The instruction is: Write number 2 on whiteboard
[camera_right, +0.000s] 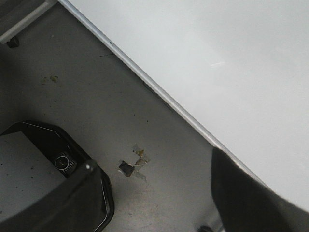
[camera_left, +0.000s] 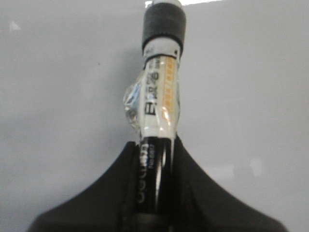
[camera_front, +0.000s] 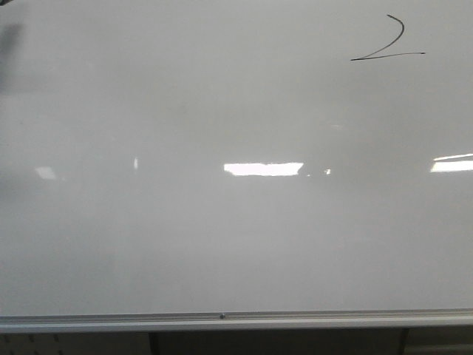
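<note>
Number 2 (camera_front: 389, 41) complete on whiteboard (camera_front: 222, 244) — left gripper (camera_left: 159, 159) fingers clamp marker (camera_left: 161, 96); back straight off. Right fingers: cannot tell.

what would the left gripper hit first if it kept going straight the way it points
Likely the whiteboard: the marker held in the left gripper points at its bare surface. Whether the tip already touches is unclear.

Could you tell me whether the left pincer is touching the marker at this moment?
Touching. In the left wrist view the left pincer is shut on the marker, its dark fingers pressing both sides of the barrel.
</note>
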`<state>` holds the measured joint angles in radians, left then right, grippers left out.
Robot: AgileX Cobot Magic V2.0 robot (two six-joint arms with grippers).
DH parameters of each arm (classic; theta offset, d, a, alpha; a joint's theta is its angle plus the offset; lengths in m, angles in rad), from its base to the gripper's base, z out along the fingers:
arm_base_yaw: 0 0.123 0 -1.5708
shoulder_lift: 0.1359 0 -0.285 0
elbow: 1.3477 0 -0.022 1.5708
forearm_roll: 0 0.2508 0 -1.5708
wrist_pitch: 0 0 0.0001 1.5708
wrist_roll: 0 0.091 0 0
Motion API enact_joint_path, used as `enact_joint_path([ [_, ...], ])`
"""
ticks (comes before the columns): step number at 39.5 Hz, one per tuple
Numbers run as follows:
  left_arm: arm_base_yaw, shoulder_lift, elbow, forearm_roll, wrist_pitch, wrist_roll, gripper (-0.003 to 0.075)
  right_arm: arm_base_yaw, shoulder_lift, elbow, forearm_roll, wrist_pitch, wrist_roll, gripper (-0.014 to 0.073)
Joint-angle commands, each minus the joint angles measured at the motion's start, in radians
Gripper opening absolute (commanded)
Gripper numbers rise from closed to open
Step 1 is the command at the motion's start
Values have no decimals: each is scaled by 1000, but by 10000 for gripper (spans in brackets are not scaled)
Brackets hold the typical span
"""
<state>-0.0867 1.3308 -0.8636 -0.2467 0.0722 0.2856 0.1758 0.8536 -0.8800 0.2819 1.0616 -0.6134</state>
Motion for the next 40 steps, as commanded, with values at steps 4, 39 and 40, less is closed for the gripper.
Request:
enact_joint_path([
  [4,2,76,-25,-24,-218,-11,-19,-8,-9,-27,25,-45,1,507],
  [39,6,152,-67,-11,-78,-3,463,-8,-9,-27,31,-48,1,507],
  [40,10,144,-74,-11,-52,-3,463,-8,-9,-27,31,-48,1,507],
])
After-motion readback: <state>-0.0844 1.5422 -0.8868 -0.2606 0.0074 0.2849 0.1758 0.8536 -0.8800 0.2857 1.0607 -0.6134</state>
